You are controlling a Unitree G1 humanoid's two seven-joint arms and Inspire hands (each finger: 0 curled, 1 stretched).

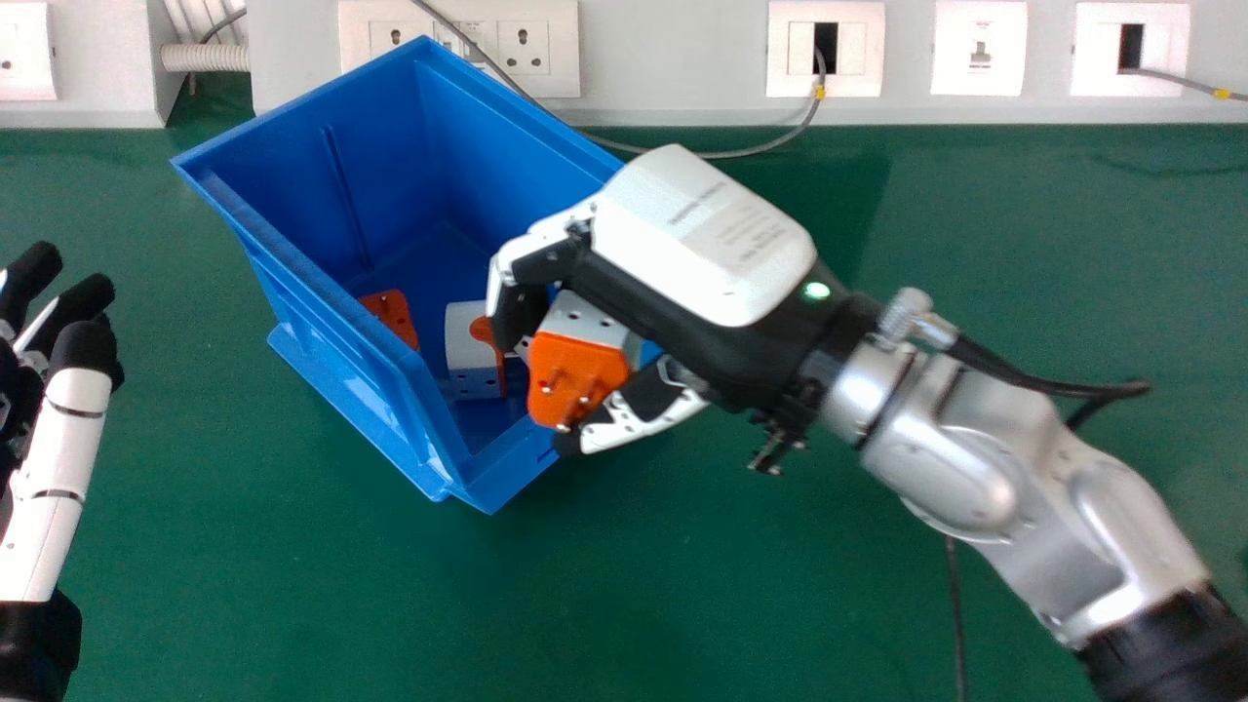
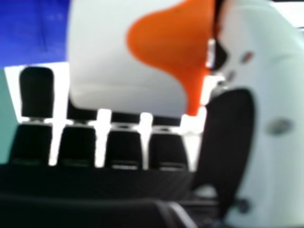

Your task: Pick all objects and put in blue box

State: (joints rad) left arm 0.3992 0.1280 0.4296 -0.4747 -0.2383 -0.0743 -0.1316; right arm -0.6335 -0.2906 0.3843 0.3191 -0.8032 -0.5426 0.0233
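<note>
Left robot hand [image 1: 78,409]: 9 o'clock, fingers relaxed. Blue box [image 1: 327,336]: 11 o'clock, holding orange block [image 1: 392,314], white-orange adapter [image 1: 472,346]. Plug adapter [image 1: 577,369]: at box's 4 o'clock rim, pinched by right robot hand [image 1: 673,322], presumably for release inside.

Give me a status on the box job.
Already in: an orange piece and a white-and-orange adapter lie inside the blue box.
In hand: another adapter, gripped by the right hand at the box's near rim.
Left: likely lower it in and let go. Can't rule out items out of view.
</note>
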